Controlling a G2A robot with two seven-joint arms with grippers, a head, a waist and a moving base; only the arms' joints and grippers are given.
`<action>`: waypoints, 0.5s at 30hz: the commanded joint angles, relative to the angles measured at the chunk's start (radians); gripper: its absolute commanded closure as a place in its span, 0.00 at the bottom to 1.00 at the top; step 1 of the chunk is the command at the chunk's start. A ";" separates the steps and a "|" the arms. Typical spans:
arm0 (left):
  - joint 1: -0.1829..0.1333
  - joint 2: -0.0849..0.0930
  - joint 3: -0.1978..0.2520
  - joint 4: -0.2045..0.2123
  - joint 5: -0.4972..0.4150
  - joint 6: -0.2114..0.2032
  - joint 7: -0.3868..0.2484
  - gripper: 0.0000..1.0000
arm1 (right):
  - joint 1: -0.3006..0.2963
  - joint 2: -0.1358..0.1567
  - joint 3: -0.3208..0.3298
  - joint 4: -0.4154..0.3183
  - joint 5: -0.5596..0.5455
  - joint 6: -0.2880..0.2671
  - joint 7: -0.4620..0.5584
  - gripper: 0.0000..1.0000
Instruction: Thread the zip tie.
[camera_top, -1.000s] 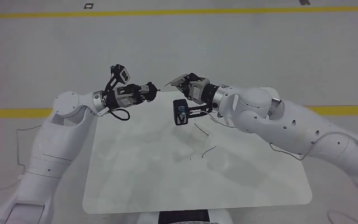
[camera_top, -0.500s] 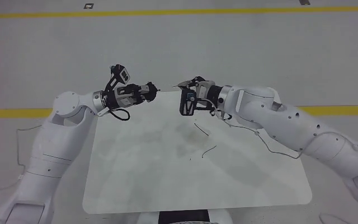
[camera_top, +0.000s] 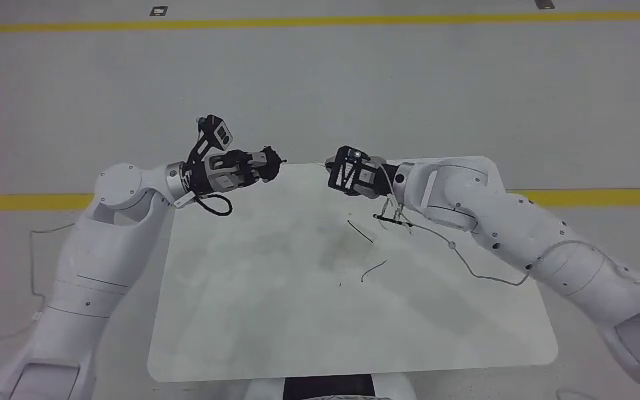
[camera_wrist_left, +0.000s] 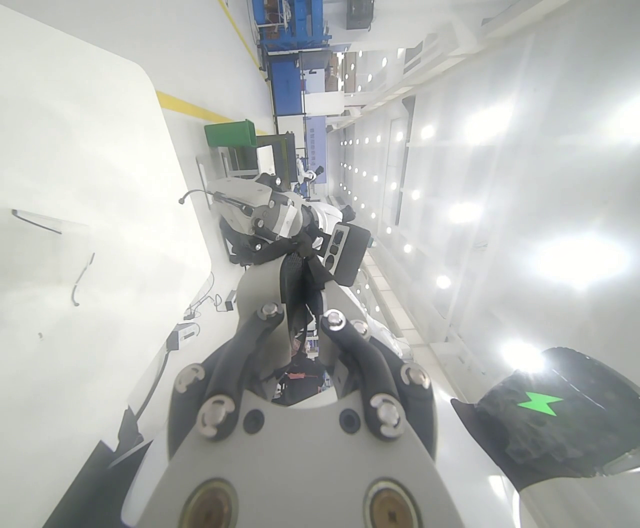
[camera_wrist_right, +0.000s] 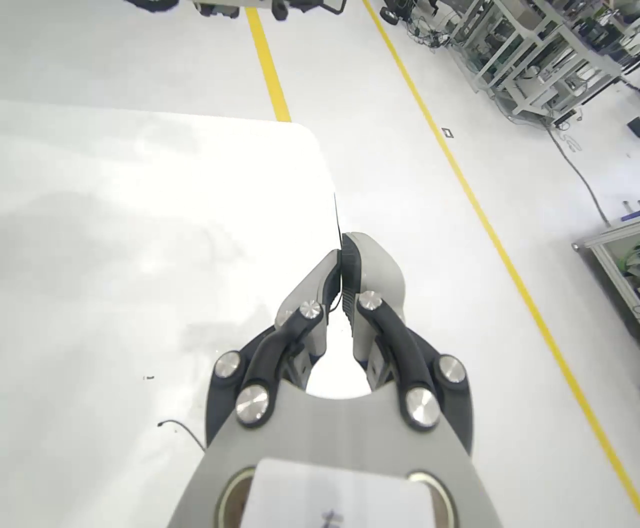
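The right gripper (camera_wrist_right: 341, 252) is seen with its jaws pressed together on a thin black zip tie (camera_wrist_right: 336, 215), whose narrow strip is pinched between the pads and juts straight out beyond the fingertips. In the top view this gripper (camera_top: 333, 166) is held over the far edge of the white table (camera_top: 300, 320), facing the left gripper (camera_top: 275, 161), with a short gap left between the two. The left gripper (camera_wrist_left: 300, 270) is shown with its jaws drawn close together. A small dark bit is seen at its tip in the top view, but what is gripped there cannot be told. Two loose ties are left lying on the table, nearer the right arm than the left: a short straight one (camera_top: 360, 230) and, just nearer the robot, a curved one (camera_top: 375, 267). They lie apart from each other and from both grippers. In the right wrist view a curved tie (camera_wrist_right: 180, 430) is seen on the table beside the gripper's base, and a small dark speck (camera_wrist_right: 148, 377) is seen near it.
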 joint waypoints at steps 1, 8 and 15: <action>0.000 0.000 0.000 0.000 0.000 0.000 0.000 1.00 | 0.000 0.000 0.000 0.000 0.000 0.000 -0.001 1.00; 0.000 0.000 0.000 0.000 0.000 0.000 0.000 1.00 | 0.000 0.000 0.000 0.000 0.000 0.000 -0.001 1.00; 0.000 0.000 0.000 0.000 0.000 0.000 0.000 1.00 | -0.076 -0.008 0.077 0.024 0.234 0.082 0.016 1.00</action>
